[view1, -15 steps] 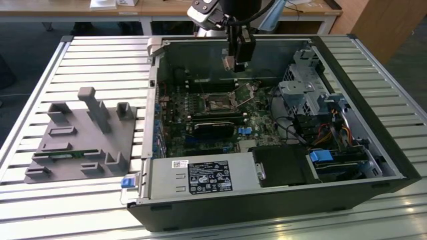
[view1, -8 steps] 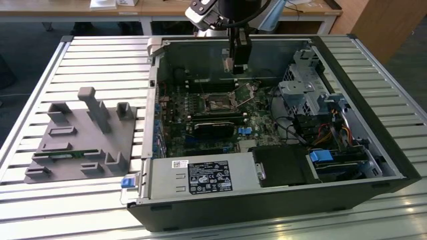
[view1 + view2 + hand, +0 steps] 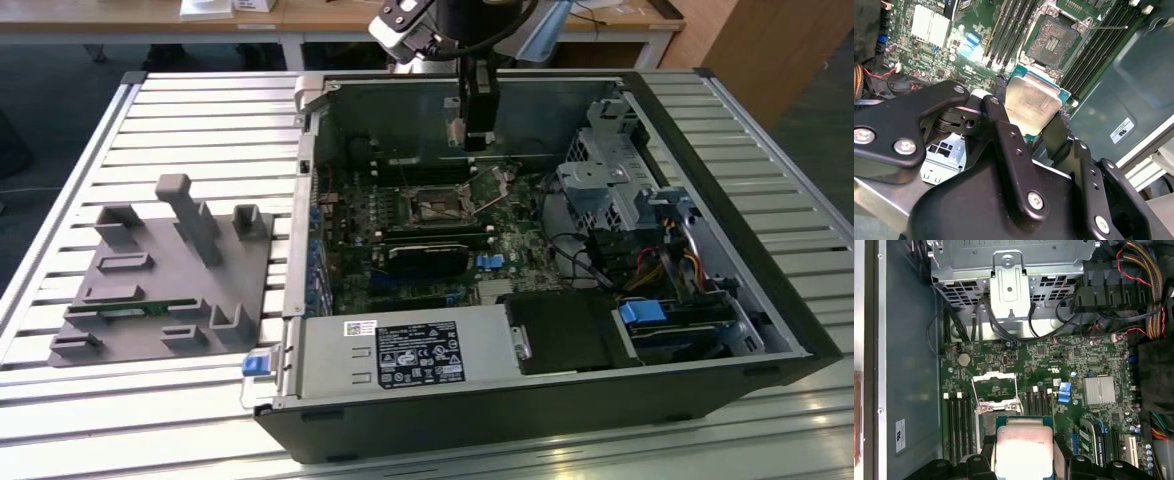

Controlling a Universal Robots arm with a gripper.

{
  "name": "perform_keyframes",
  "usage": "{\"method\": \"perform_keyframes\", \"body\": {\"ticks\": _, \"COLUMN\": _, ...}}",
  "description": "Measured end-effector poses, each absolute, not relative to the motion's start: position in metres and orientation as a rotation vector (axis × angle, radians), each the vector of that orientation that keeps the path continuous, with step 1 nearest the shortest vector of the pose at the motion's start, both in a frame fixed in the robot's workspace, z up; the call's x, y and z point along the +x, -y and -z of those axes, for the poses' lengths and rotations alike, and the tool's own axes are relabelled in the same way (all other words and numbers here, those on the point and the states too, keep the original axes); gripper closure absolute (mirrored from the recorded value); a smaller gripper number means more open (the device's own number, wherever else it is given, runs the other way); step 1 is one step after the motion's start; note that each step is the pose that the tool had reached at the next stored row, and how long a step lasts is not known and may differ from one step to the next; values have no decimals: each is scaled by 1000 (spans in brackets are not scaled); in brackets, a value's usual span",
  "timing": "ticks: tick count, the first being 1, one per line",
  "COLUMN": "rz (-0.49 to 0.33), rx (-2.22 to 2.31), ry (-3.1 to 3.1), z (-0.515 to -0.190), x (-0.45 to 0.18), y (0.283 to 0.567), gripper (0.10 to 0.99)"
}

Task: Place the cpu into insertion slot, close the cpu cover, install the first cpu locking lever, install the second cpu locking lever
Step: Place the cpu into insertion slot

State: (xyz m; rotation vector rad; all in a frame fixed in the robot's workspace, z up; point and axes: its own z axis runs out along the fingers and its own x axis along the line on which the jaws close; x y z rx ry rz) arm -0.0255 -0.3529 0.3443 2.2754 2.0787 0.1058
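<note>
0 of the 4 steps look finished, as far as you can judge from this. Your gripper [image 3: 473, 138] hangs inside the open computer case [image 3: 747, 210], above the green motherboard [image 3: 1054, 365]. Its jaws are pinched on 2 opposite edges of the cpu [image 3: 1031, 107], whose silver top faces the wrist cameras. The chip is in the air, near the insertion slot [image 3: 1054, 42] but off to one side and clearly not touching it. The slot is bare, its contact field exposed. The cpu cover [image 3: 994, 386] is flipped up (you can see green board through its window), and 1 thin wire lever [image 3: 1116, 27] sticks out sideways, unlatched. Seating the chip, shutting the cover and latching both levers are not yet done.
</note>
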Motion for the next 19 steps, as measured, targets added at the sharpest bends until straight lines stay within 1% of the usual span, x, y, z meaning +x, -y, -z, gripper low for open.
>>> {"method": "perform_keyframes", "body": {"ticks": 19, "rz": -85, "rx": 2299, "ry": -2033, "z": -335, "x": -25, "y": 353, "gripper": 545}}
